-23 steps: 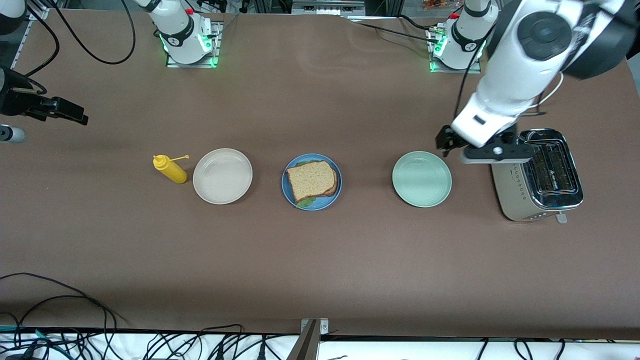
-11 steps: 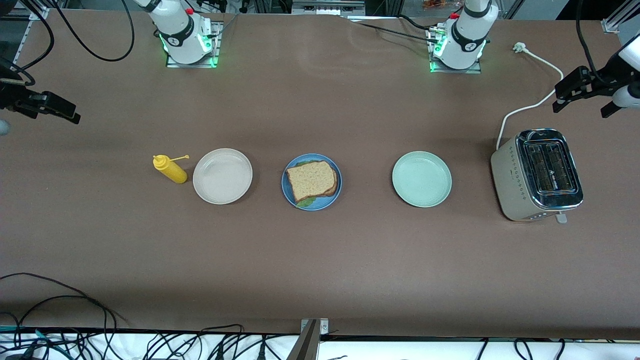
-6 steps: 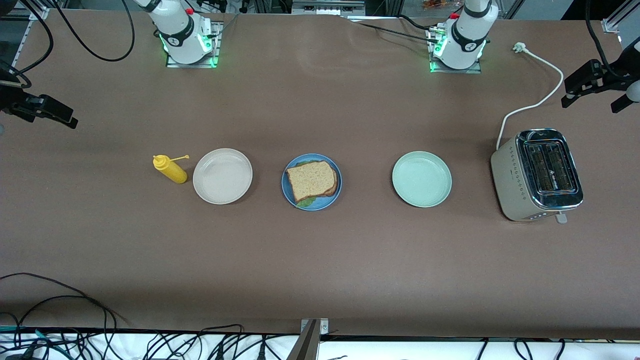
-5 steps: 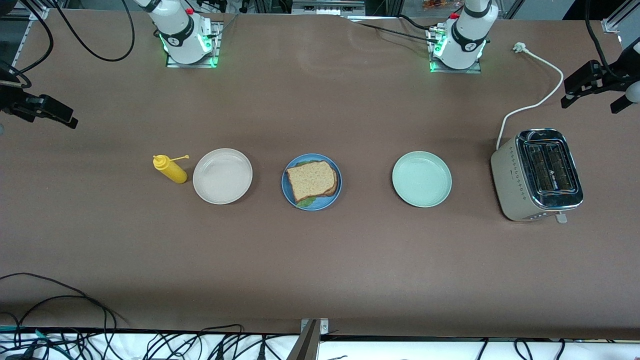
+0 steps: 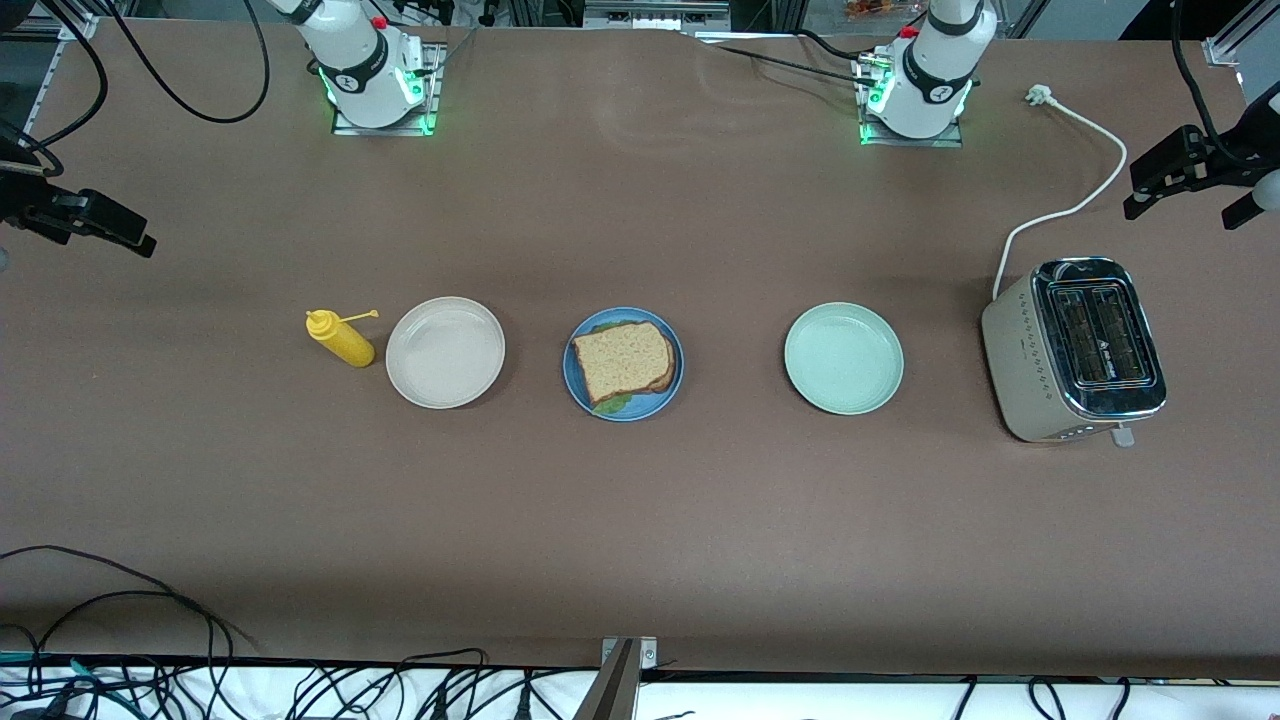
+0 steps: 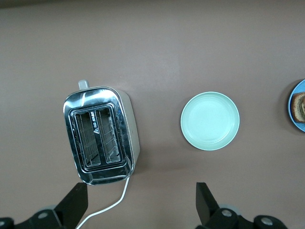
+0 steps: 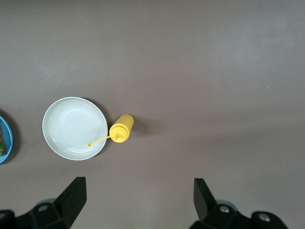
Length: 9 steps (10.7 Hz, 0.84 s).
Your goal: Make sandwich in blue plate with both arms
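Observation:
The sandwich (image 5: 622, 360), brown toast over a green lettuce leaf, lies on the blue plate (image 5: 673, 392) at the middle of the table. Of the sandwich and its plate, the left wrist view shows only the blue plate's edge (image 6: 291, 112) and a strip of toast (image 6: 299, 105). My left gripper (image 5: 1185, 208) hangs open and empty, high over the left arm's end of the table (image 6: 141, 206). My right gripper (image 5: 110, 228) hangs open and empty, high over the right arm's end (image 7: 138, 198). Both are well apart from the plate.
A pale green plate (image 5: 843, 358) and a steel toaster (image 5: 1075, 350) with its white cord (image 5: 1060, 215) stand toward the left arm's end. A beige plate (image 5: 445, 352) and a yellow squeeze bottle (image 5: 342, 340) stand toward the right arm's end. Cables trail at the table's near edge.
The left arm has lifted away from over the toaster and green plate to the left arm's end of the table. The right gripper has drifted slightly. The sandwich has not moved.

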Each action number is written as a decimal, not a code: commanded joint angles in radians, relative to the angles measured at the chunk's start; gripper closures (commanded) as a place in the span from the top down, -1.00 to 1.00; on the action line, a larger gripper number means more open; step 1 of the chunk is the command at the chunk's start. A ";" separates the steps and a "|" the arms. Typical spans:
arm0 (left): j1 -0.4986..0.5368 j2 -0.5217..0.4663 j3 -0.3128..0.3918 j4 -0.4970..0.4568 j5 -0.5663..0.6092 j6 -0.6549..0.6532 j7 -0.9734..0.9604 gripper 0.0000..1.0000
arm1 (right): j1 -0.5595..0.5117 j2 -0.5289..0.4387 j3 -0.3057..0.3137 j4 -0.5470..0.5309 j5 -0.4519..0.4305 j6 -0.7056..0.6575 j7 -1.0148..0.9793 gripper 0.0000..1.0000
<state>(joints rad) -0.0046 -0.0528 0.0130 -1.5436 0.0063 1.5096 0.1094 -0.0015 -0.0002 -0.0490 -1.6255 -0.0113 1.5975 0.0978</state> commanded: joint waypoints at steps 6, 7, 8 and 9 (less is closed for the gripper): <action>0.006 0.011 0.007 0.014 -0.028 -0.039 0.022 1.00 | 0.005 -0.011 0.001 0.007 -0.004 -0.017 -0.001 1.00; 0.006 0.011 0.007 0.014 -0.028 -0.039 0.021 1.00 | 0.005 -0.011 0.001 0.007 -0.006 -0.017 -0.003 1.00; 0.006 0.008 0.005 0.014 -0.028 -0.039 0.016 1.00 | 0.005 -0.011 0.001 0.007 -0.006 -0.017 -0.003 1.00; 0.005 0.008 0.001 0.017 -0.028 -0.039 0.012 1.00 | 0.005 -0.011 0.001 0.009 -0.006 -0.017 -0.003 1.00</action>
<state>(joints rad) -0.0018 -0.0452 0.0134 -1.5439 0.0063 1.4886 0.1094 0.0007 -0.0002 -0.0488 -1.6255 -0.0113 1.5962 0.0977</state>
